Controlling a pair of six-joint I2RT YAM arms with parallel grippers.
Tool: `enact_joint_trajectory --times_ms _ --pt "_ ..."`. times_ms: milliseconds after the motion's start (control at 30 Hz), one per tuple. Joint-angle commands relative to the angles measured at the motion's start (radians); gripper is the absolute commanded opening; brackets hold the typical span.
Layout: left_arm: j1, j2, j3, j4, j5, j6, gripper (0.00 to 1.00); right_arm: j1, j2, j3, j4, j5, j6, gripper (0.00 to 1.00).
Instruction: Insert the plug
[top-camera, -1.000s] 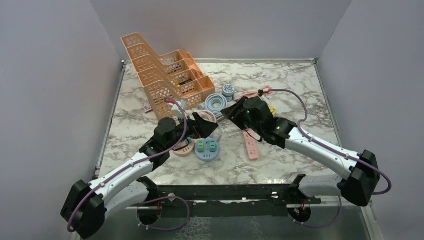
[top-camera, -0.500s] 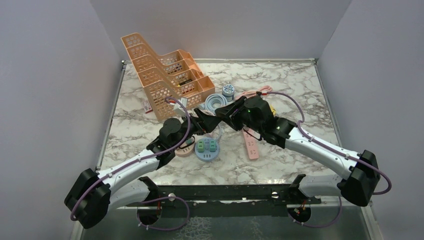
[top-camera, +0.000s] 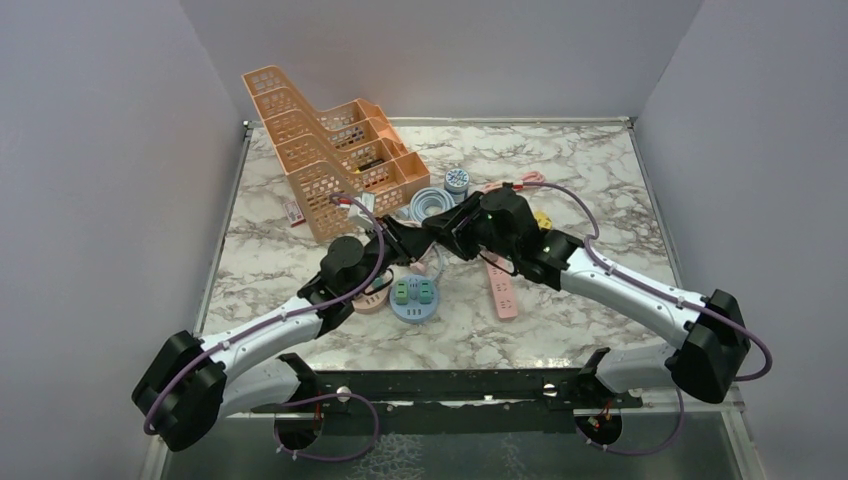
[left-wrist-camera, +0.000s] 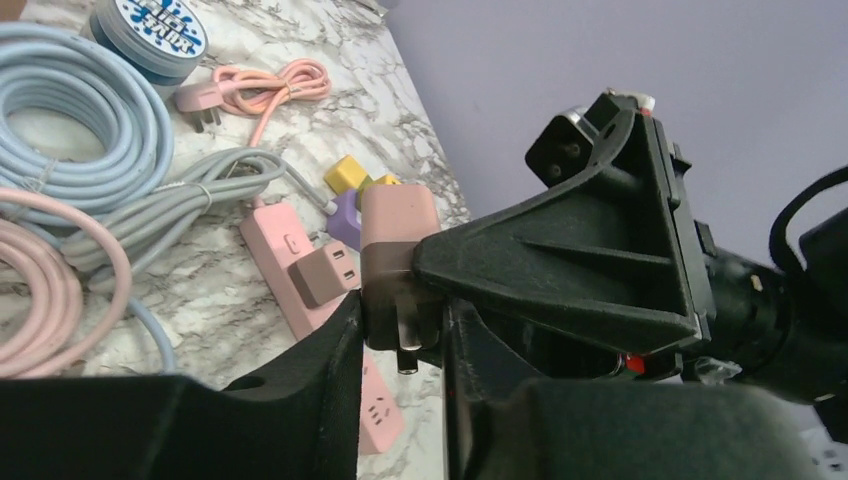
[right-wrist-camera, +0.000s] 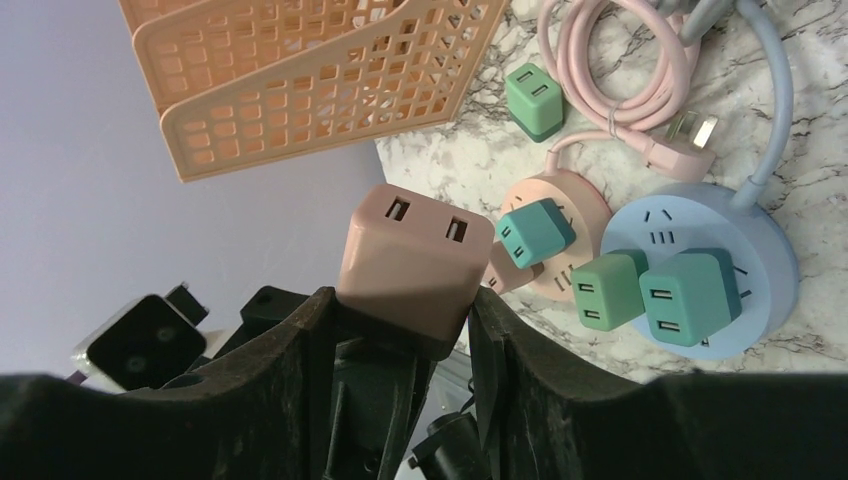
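Note:
A pink plug (right-wrist-camera: 405, 255), a square block with two USB slots on its face, hangs in the air above the table's middle. My right gripper (right-wrist-camera: 400, 320) is shut on its sides. My left gripper (left-wrist-camera: 400, 330) is shut on the same plug (left-wrist-camera: 398, 250) at its prong end, and the metal prongs (left-wrist-camera: 406, 357) point level toward the table's front between its fingers. In the top view the two grippers meet tip to tip, left (top-camera: 412, 242) and right (top-camera: 447, 234), hiding the plug. Below them lie a round blue socket (top-camera: 413, 312), a round pink socket (top-camera: 366, 302) and a long pink power strip (top-camera: 500, 287).
An orange tiered basket rack (top-camera: 330, 150) stands at the back left. Coiled blue cable (top-camera: 432, 205), pink cable (left-wrist-camera: 270, 85) and a small tape roll (top-camera: 457, 181) lie behind the grippers. Green adapters (right-wrist-camera: 690, 295) sit in the blue socket, and a teal one (right-wrist-camera: 535, 232) in the pink socket.
My left gripper rose toward the right gripper and shut on the plug's prong end. The right arm shifted slightly left, still holding the plug.

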Motion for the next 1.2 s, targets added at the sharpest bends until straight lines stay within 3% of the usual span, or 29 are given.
enact_joint_trajectory --times_ms 0,67,233,400,633,900,1167 --pt "0.000 0.020 0.032 0.040 -0.027 0.030 0.11 0.000 0.015 0.052 -0.003 -0.028 -0.013 0.45" --pt "0.000 0.019 0.026 0.040 -0.024 0.051 0.00 -0.003 0.012 0.056 -0.027 -0.006 -0.068 0.58" --pt "0.002 -0.018 -0.005 0.035 -0.004 0.124 0.00 -0.051 -0.053 0.055 -0.018 0.011 -0.360 0.78" --pt "0.016 -0.091 -0.021 0.006 0.120 0.205 0.00 -0.092 -0.178 0.031 0.008 -0.094 -0.695 0.82" --pt "0.064 -0.204 0.027 -0.050 0.456 0.300 0.00 -0.092 -0.346 0.042 -0.080 -0.332 -1.018 0.82" --pt "0.087 -0.223 0.171 -0.073 0.730 0.272 0.00 -0.092 -0.476 0.047 -0.067 -0.535 -1.076 0.82" --pt "0.087 -0.175 0.285 -0.073 0.875 0.252 0.00 -0.092 -0.450 0.034 0.022 -0.650 -0.996 0.80"
